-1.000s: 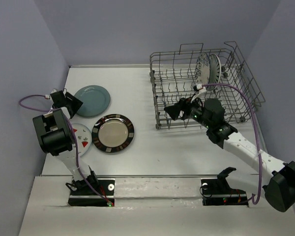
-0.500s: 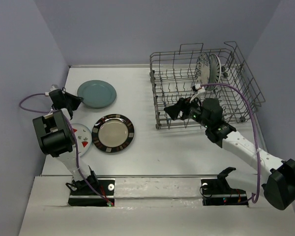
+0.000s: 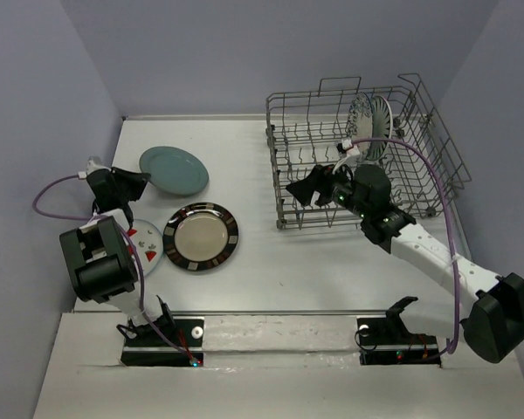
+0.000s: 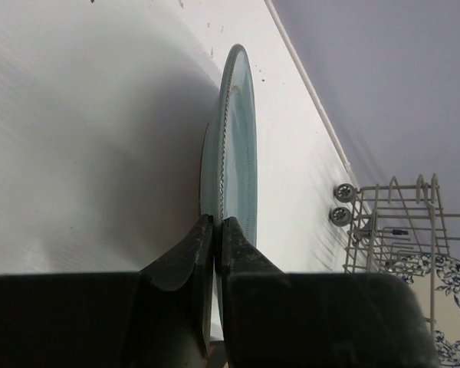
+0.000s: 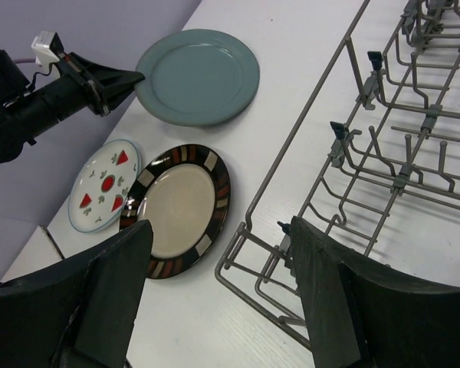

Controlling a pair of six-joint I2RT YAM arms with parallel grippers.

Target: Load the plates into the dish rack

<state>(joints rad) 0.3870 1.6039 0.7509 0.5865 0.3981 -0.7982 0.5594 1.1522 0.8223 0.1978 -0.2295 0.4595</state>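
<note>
While the left gripper point(image 4: 216, 222) pinches the rim of the plain teal round plate point(image 3: 175, 168) between closed fingers at the far left of the white table point(image 3: 244, 279), the right gripper point(image 5: 221, 253) hangs with fingers spread wide and nothing in them over the near-left corner of the grey wire dish rack point(image 3: 323, 148). A blue-floral white plate point(image 3: 360, 118) and a dark-striped white plate point(image 3: 382, 122) stand upright at the rack's far right. A brown-rimmed cream plate point(image 3: 201, 236) and a white plate with small red marks point(image 3: 144, 243) lie flat with their edges touching, near the left arm.

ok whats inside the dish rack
Two plates upright at the far end of the dish rack: a blue-floral plate and a striped plate. The right arm covers some near rows.
</note>
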